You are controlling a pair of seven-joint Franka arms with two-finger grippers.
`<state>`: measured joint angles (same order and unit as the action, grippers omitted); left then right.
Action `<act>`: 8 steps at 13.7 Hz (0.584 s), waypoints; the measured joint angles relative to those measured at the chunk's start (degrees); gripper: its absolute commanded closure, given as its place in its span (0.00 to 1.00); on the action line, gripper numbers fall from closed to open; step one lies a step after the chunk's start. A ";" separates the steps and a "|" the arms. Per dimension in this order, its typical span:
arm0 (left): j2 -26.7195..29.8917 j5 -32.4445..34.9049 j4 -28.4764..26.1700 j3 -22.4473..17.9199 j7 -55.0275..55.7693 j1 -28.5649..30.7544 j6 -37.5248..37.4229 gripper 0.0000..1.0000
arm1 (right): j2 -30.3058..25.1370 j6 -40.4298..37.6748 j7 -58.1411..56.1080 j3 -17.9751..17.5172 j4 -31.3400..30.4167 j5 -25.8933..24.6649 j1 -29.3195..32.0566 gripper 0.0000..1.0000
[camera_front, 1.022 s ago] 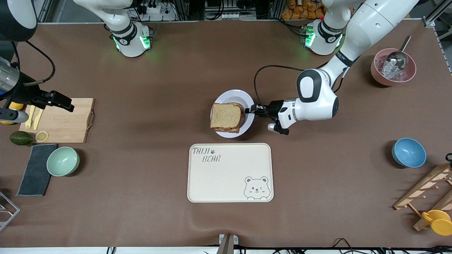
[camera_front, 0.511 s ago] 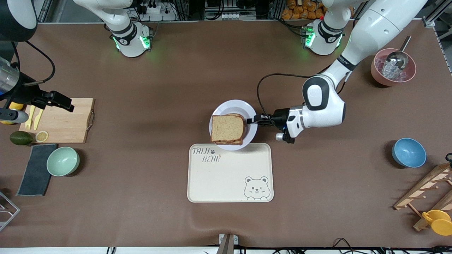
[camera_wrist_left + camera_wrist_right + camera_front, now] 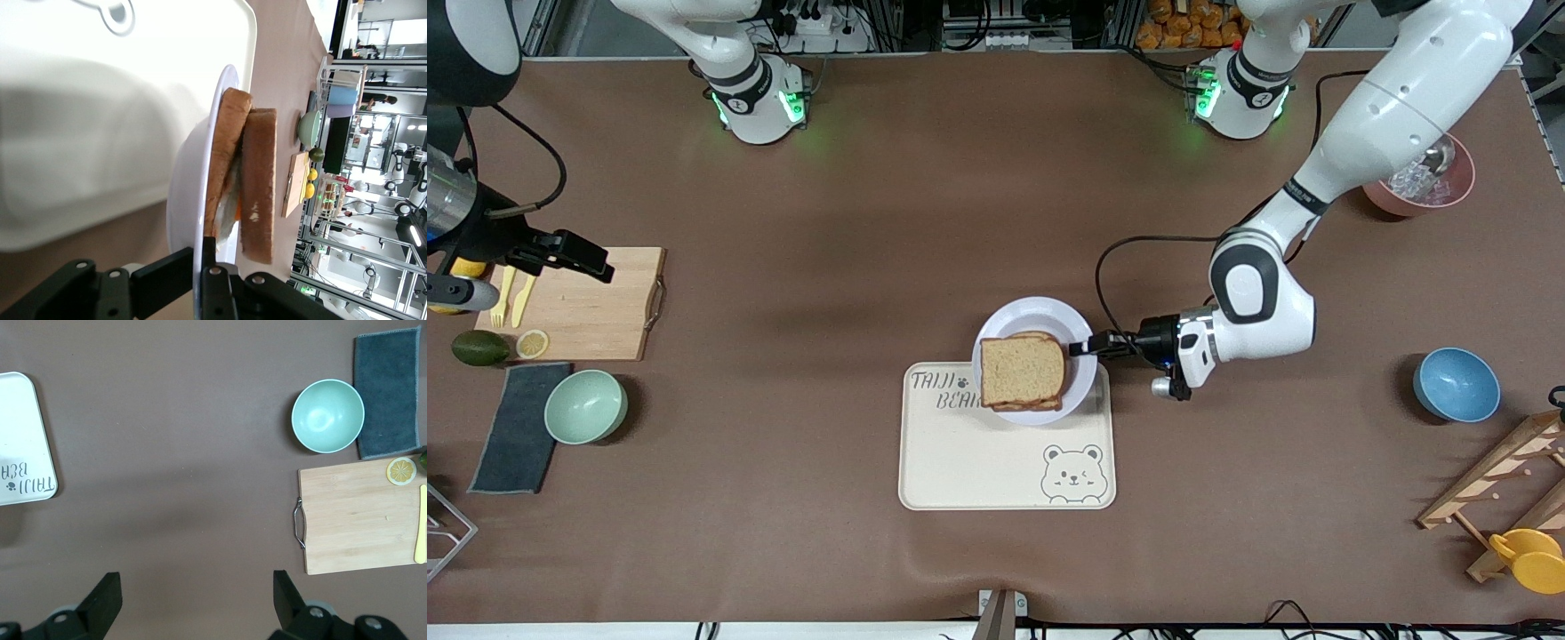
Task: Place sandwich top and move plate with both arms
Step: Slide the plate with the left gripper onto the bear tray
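The pale lavender-white plate point(image 3: 1040, 318) carries the sandwich; its top slice of brown bread point(image 3: 1022, 372) lies on the lower slice. My left gripper point(image 3: 1087, 348) is shut on the plate's rim at the side toward the left arm's end and holds it over the bear-printed tray's point(image 3: 996, 462) edge farthest from the front camera. In the left wrist view the fingers point(image 3: 220, 283) pinch the plate rim point(image 3: 200, 220), with the top slice point(image 3: 259, 180) and egg filling beside it. My right gripper point(image 3: 569, 253) is open and empty over the cutting board's end; it also shows in the right wrist view point(image 3: 193, 600).
A wooden cutting board point(image 3: 591, 302) with yellow cutlery and a lemon slice, a green bowl point(image 3: 585, 406) and a grey cloth point(image 3: 516, 427) lie toward the right arm's end. A blue bowl point(image 3: 1456, 384), a pink ice bowl point(image 3: 1423, 182) and a wooden rack point(image 3: 1503, 484) stand toward the left arm's end.
My left gripper has carried the plate with the sandwich nearer to the front camera, from the bare table to over the tray's edge. The right arm has not moved.
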<state>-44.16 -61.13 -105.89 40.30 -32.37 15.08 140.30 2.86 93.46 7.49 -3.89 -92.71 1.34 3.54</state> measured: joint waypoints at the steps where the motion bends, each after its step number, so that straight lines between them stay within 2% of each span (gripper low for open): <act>1: -1.96 -0.07 1.20 -0.28 -1.82 0.00 0.00 1.00 | 0.01 0.00 0.00 0.00 0.00 0.00 0.00 0.00; 3: -5.33 -1.01 3.11 -0.41 -5.64 -0.02 0.00 1.00 | 0.02 0.00 0.00 0.01 0.00 0.00 0.00 0.00; 6: -7.47 -1.82 5.00 -0.59 -7.80 -1.36 0.00 1.00 | 0.04 0.00 0.00 0.01 0.00 -0.01 0.00 0.00; 8: -7.54 -2.90 7.14 -2.93 -7.80 -4.65 0.01 1.00 | 0.05 0.00 0.00 0.01 0.00 -0.01 0.01 0.00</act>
<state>-51.70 -64.03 -98.76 37.37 -40.17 10.43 140.30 2.91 93.46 7.49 -3.88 -92.72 1.33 3.55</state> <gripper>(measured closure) 0.934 0.000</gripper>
